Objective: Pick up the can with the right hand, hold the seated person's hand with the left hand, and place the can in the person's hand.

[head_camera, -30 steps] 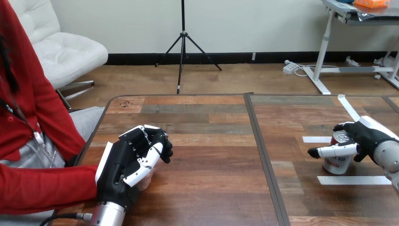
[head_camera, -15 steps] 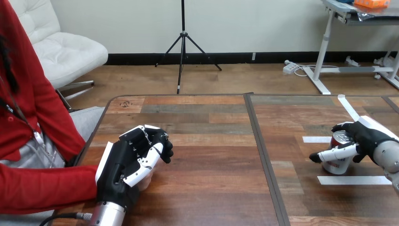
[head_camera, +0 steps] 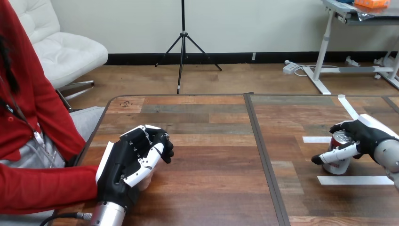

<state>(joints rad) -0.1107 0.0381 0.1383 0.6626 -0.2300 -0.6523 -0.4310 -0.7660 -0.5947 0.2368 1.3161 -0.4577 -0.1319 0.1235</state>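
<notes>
Red and silver, the can [head_camera: 335, 165] is seen near the right edge of the counter [head_camera: 211, 141], between two white tape strips [head_camera: 354, 180]. Its base is still on the wood. The right hand [head_camera: 366, 136] is set around it but not yet closed: a white finger is laid across its front and the black palm is at its far side. At the counter's left, the left hand [head_camera: 123, 165] is curled over the person's hand [head_camera: 147, 179], which is almost wholly covered where the red sleeve [head_camera: 47, 186] ends.

The grip is not yet closed on the can, so a tilt or a slip out of the fingers could be caused by a quick lift. A long carry across the counter is called for. If the covered palm is not turned up and opened, no room would be left for the can, and it could be dropped beside the hand.
</notes>
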